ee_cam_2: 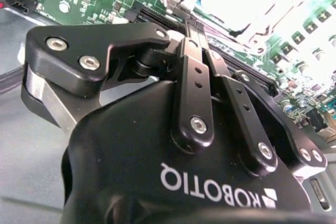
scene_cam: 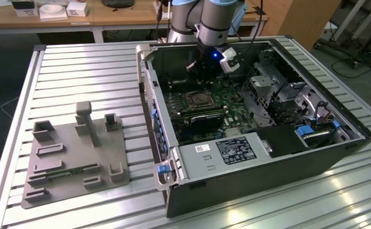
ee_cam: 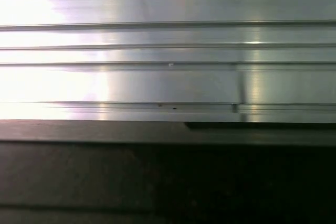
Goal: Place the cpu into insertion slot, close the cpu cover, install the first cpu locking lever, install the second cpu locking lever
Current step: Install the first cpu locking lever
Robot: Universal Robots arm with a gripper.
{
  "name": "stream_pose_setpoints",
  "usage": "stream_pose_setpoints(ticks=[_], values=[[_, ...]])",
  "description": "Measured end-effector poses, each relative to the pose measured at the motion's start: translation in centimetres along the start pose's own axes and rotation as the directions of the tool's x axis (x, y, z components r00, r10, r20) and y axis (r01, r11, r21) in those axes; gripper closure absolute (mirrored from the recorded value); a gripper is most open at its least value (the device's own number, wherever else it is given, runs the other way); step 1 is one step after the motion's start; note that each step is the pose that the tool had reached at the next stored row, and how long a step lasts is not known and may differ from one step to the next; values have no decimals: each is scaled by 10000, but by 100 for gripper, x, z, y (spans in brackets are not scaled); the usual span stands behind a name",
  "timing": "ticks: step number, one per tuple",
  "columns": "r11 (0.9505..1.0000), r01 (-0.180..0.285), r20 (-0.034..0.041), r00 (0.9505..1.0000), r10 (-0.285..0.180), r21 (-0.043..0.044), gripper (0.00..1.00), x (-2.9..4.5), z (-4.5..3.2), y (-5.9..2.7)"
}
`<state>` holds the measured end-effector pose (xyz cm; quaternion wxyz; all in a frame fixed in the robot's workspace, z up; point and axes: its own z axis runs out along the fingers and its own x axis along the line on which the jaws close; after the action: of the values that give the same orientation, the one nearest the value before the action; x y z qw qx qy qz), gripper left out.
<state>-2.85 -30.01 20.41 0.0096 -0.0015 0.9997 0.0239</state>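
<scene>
The insertion slot is a square socket with a silvery rim on the green motherboard inside the open computer case. In the second wrist view the insertion slot is washed out by glare, so the cpu and the cpu cover cannot be told apart there. My gripper hangs inside the case, just beyond the socket's far side and a little above the board. Its black fingers run together to one narrow tip, so the gripper is shut at the socket's edge. I see nothing held between them.
The case lies on a slatted aluminium table, with the slats and a dark case wall in the first wrist view. A grey fixture plate sits at the exterior view's left. A drive cage and a labelled power unit sit well away from the socket.
</scene>
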Motion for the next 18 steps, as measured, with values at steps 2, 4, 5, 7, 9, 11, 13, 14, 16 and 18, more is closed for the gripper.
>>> stream_pose_setpoints(ticks=[2,4,5,7,9,11,13,14,16,18], values=[[10000,-1,-1,10000,1,1,90,-1,0,0],[10000,0,0,10000,0,0,90,-2,5,1],[10000,0,0,10000,0,0,90,-2,7,1],[10000,1,-1,10000,-1,2,90,-1,10,0],[10000,1,-1,10000,-1,2,90,-1,11,0],[10000,0,-1,10000,0,0,90,-3,13,2],[10000,2,0,10000,-2,0,90,-11,13,5],[10000,2,0,10000,-2,-1,90,-13,13,5],[10000,2,0,10000,-2,-1,90,-20,14,5],[10000,1,0,10000,-1,0,90,-28,14,5]])
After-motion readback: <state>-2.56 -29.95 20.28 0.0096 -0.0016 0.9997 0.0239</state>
